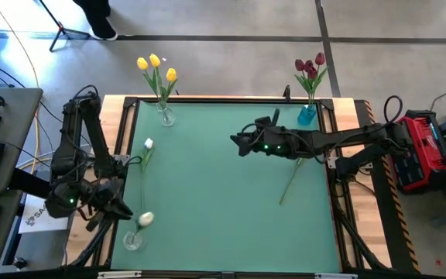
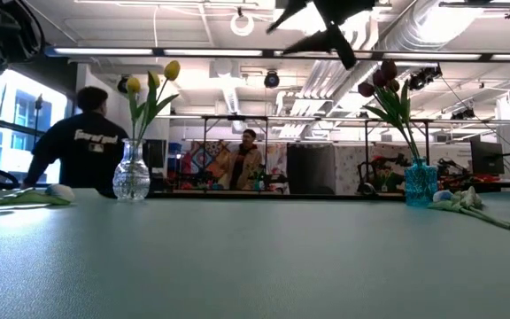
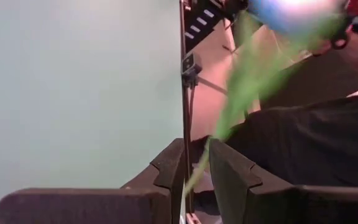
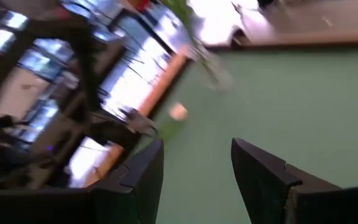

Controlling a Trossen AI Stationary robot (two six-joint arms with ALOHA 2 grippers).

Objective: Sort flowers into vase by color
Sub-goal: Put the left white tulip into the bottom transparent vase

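Yellow tulips [image 1: 155, 64] in clear vase [image 1: 166, 116] — red tulips [image 1: 310, 66] in blue vase [image 1: 307, 115], seemingly.

Pale lettering is showing across the back of a dark shirt [image 2: 89, 142] worn by a person standing beyond the table, but it is too small to read. No other text, label, brand or number is legible in any view, except large letters starting "SA" on the white box at the left.
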